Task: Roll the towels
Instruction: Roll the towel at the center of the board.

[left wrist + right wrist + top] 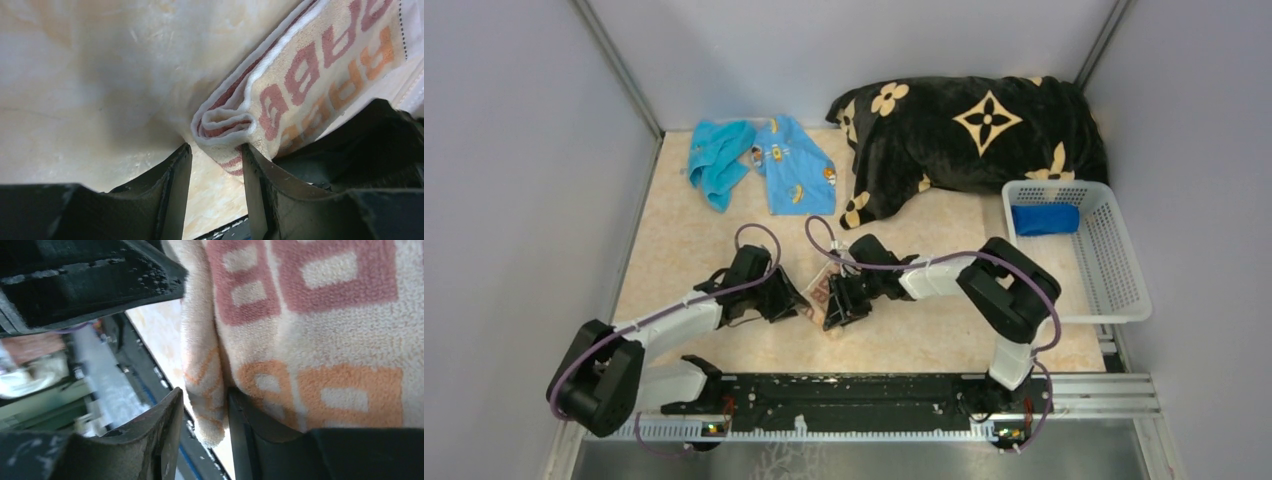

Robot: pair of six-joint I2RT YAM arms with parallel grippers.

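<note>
Well short of the blanket (969, 135), mid-worktop (684, 240): RABBIT towel (320, 70), part-rolled. Left hand (216, 172) and right hand (202, 420) each pinch a roll end. Soft, light, springy; grip layered ends, else it likely unrolls.

Both arms cover most of the RABBIT towel (822, 290) (lettering cropped in both wrist views); background beyond it blurs.

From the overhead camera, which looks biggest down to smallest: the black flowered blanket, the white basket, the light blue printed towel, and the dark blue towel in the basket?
1. Black flowered blanket
2. White basket
3. Light blue printed towel
4. Dark blue towel, which is rolled up, so its spread-out size is unclear.
</note>
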